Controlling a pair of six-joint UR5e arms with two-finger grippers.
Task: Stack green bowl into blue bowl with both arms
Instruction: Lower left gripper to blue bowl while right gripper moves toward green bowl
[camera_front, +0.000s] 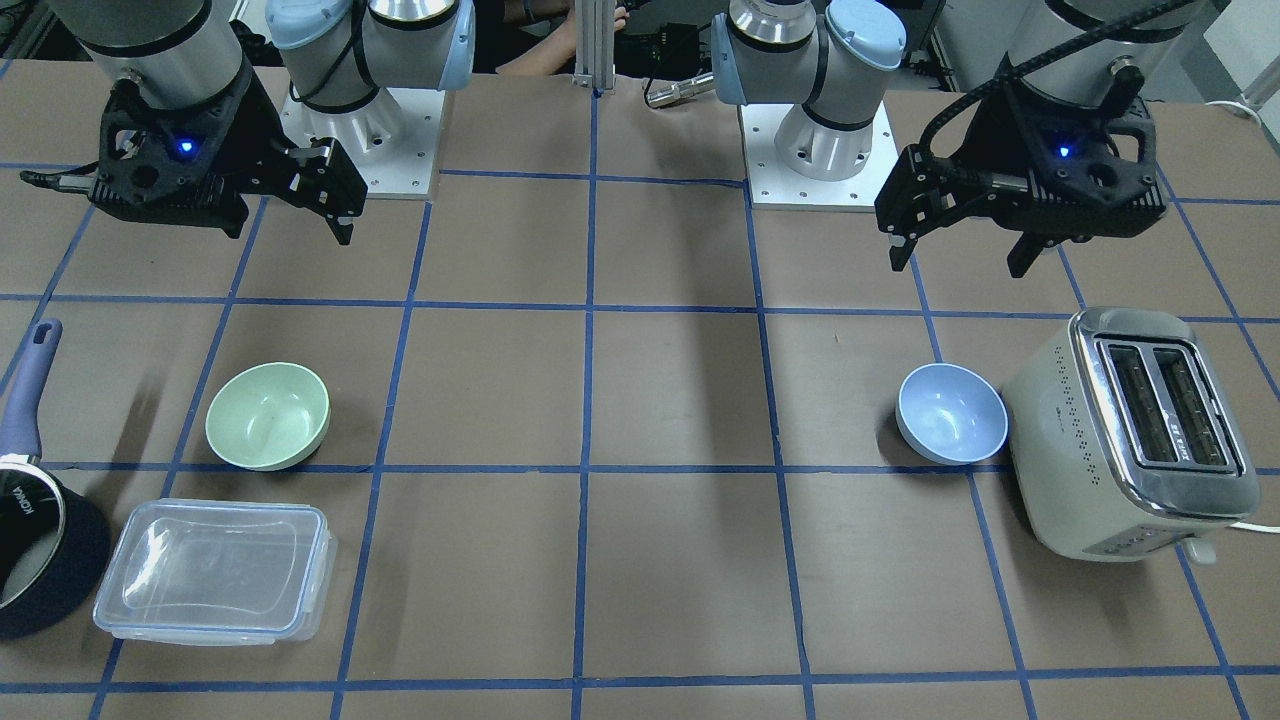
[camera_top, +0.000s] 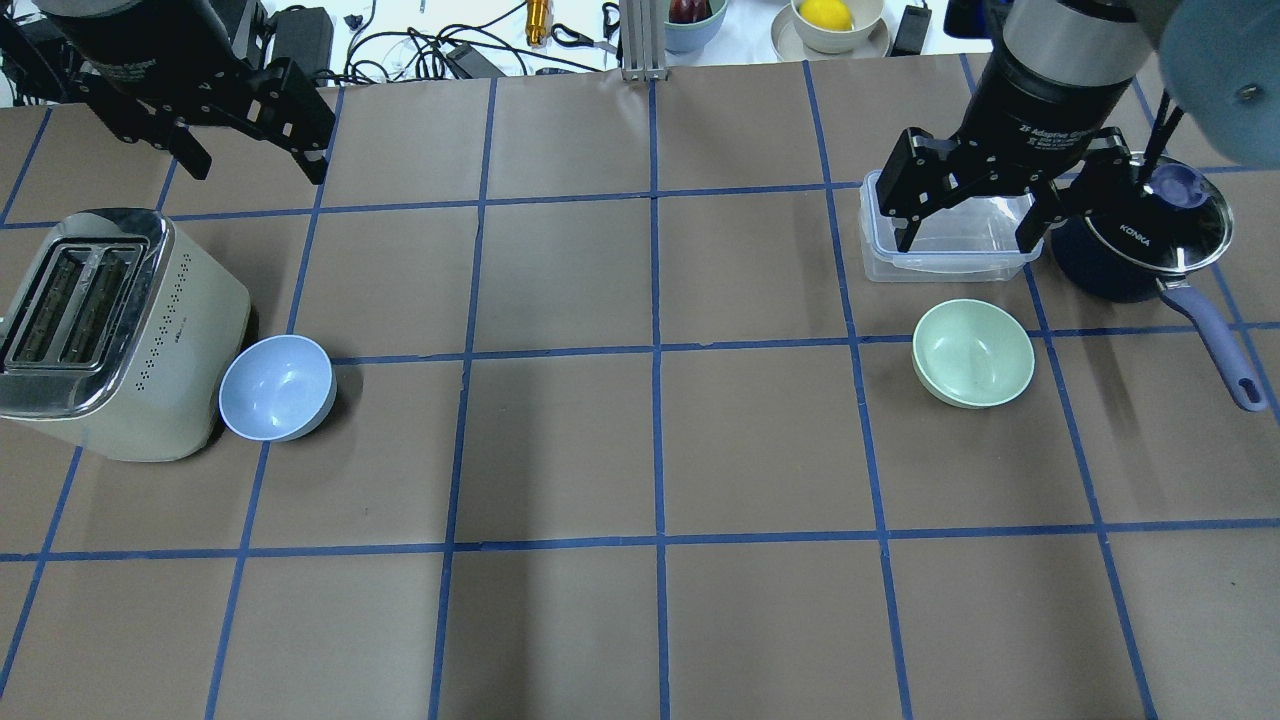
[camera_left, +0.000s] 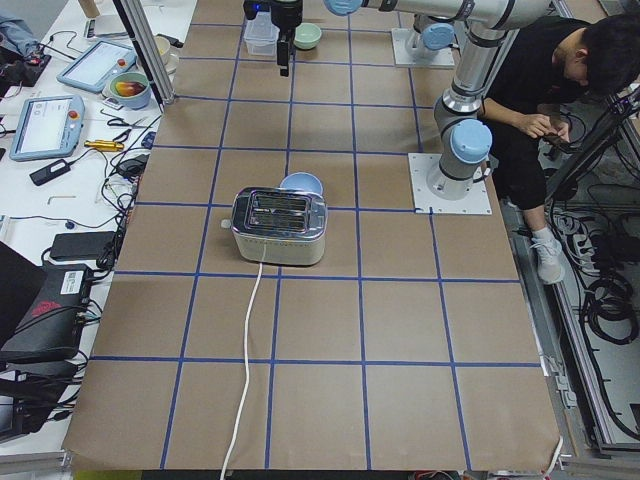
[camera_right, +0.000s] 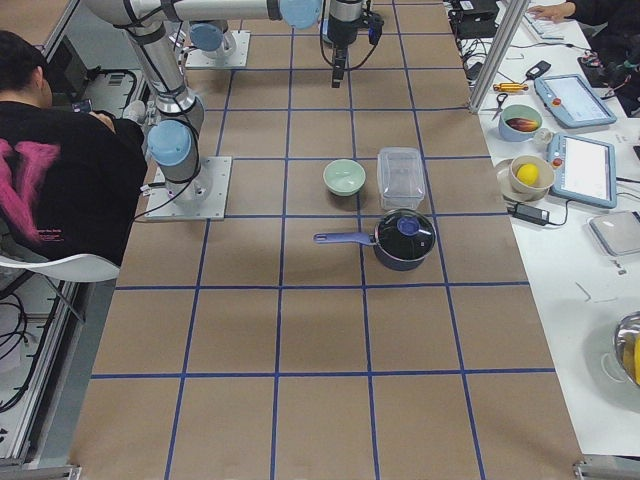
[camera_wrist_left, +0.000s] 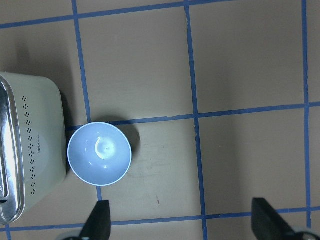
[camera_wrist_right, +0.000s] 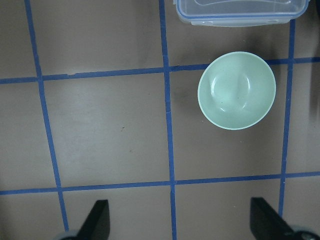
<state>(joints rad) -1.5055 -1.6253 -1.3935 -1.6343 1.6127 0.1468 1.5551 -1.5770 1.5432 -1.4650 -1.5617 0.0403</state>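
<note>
Container (camera_front: 215, 570) beside green bowl (camera_front: 267, 415), blue bowl (camera_front: 950, 413) by toaster (camera_front: 1060, 440), left claw (camera_front: 960, 258) wide, right claw (camera_front: 292, 232) wide

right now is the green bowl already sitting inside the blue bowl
No, the green bowl sits alone by the clear container, well apart from the blue bowl beside the toaster.

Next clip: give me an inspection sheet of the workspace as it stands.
Surface: brown paper table with a blue tape grid.
Job's things: green bowl upright, empty, on the right arm's side; blue bowl upright, empty, close beside the toaster; not stacked.
Clutter: toaster; clear lidded container; lidded saucepan.
Grippers: left gripper and right gripper open, raised, holding nothing.
Cables: toaster's white cord trails across the table.
Surroundings: seated operator by the robot's bases; side bench with tablets and fruit bowls.
</note>
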